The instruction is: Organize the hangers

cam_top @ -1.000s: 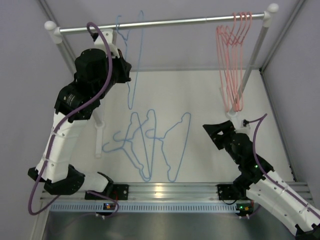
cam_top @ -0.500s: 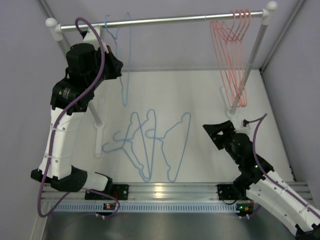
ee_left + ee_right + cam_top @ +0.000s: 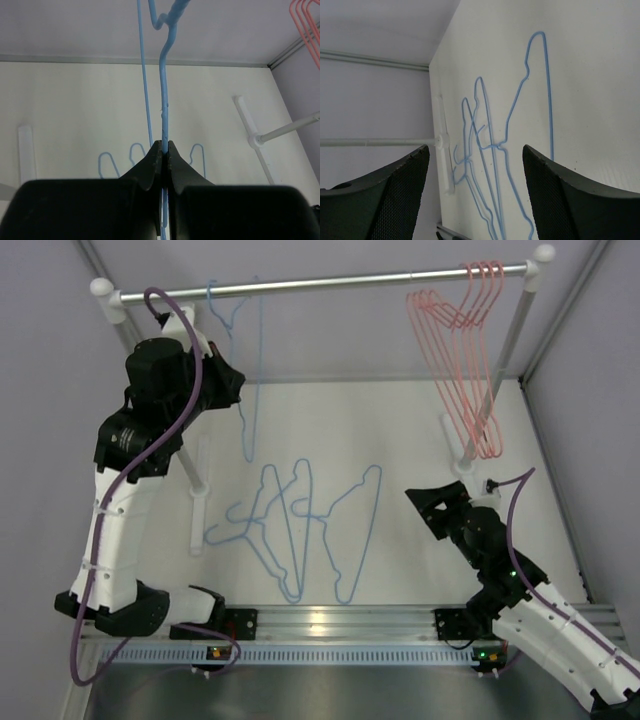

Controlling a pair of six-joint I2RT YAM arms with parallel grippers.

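Thin light-blue wire hanger (image 3: 162,100), a hooked triangle, hangs at the left end of the silver metal rail (image 3: 330,282), pinched in left gripper (image 3: 163,146). Right gripper (image 3: 476,152) spread, empty. Since a second ago: left arm and hanger shifted left, pink wire hangers (image 3: 466,318) swung left.

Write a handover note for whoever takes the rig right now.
Left gripper: shut on a blue hanger, held up by the left end of the rail; can't tell if its hook is over the rail.
Right gripper: open, empty, low over the table on the right.
Done: four pink hangers on the rail's right end.
Left: seat the held one, then hang the three loose hangers lying on the table.
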